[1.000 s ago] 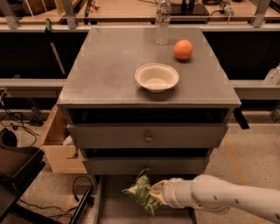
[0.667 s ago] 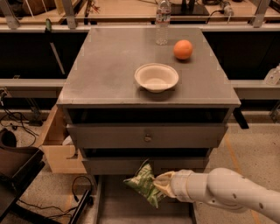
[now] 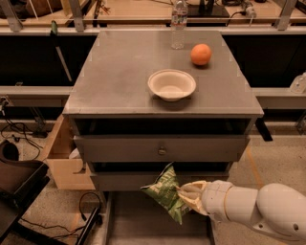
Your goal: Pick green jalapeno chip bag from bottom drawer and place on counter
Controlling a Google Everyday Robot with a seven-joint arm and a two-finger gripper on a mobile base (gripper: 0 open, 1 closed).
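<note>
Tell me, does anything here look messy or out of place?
Nothing spilled or broken. Only the green jalapeno chip bag looks odd: crumpled and tilted, held in the gripper above the pulled-out bottom drawer. On the counter, the bowl, orange and bottle sit tidily.

You face the grey drawer cabinet (image 3: 124, 149) mid-room. Behind it runs a light wooden bench (image 3: 138, 9). Left of it are a tan open box (image 3: 64, 165) and loose cables (image 3: 14, 130), and right of it is speckled beige floor (image 3: 279, 160). Low before the cabinet, the gripper (image 3: 184, 194) grips the green jalapeno chip bag (image 3: 165, 191).
</note>
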